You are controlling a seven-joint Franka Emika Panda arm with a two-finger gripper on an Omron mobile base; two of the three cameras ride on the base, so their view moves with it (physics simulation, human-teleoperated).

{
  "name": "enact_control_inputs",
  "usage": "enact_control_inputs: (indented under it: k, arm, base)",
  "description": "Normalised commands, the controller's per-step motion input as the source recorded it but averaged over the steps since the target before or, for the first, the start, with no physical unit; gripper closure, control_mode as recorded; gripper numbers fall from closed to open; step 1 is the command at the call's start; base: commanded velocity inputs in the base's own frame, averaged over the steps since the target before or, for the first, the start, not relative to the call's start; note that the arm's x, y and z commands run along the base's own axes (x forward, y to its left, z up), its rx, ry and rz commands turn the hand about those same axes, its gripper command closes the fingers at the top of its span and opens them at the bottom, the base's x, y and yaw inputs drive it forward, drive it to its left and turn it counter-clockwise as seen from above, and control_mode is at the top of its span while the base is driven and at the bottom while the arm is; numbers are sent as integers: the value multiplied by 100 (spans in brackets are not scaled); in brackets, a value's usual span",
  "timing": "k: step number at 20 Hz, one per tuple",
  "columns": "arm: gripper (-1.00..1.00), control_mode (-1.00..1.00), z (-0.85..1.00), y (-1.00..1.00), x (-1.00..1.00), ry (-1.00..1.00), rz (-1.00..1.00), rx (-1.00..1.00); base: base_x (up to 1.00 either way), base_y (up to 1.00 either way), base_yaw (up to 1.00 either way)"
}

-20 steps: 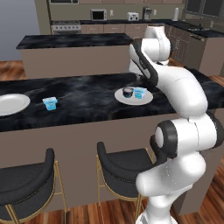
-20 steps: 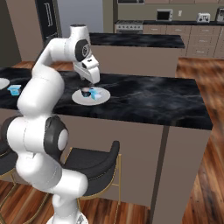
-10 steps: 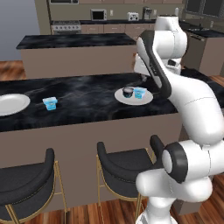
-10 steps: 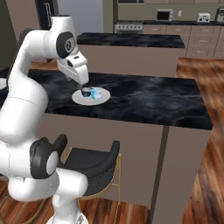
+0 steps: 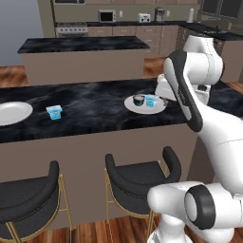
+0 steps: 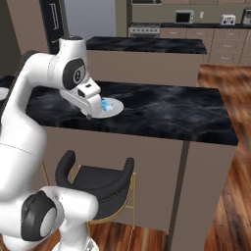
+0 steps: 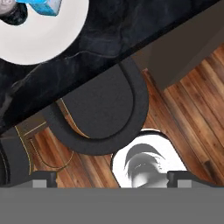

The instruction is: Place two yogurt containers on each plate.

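My fingers (image 7: 112, 178) stand wide apart and hold nothing, hanging over the black stool (image 7: 103, 111) and the wood floor (image 7: 188, 113) just off the counter (image 5: 95, 102) edge. On the nearer plate (image 5: 145, 105) sit two yogurt containers side by side, a dark cup (image 5: 138, 100) and a light blue cup (image 5: 151, 100). Well apart, another light blue cup (image 5: 54, 112) stands alone on the bare counter, near the far plate (image 5: 10, 113) at the other end.
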Motion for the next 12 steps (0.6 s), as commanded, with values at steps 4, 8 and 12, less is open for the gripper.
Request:
enact_control_inputs:
  k: [4, 8, 12]
  arm:
    - [-100, -100, -56, 0, -4, 13, 9, -7]
    - [-100, -100, -5, -1, -3, 4, 0, 0]
    - [-100, -100, 0, 0, 0, 0, 0, 0]
  base:
    - [0, 0, 0]
    - [0, 0, 0]
    - [0, 0, 0]
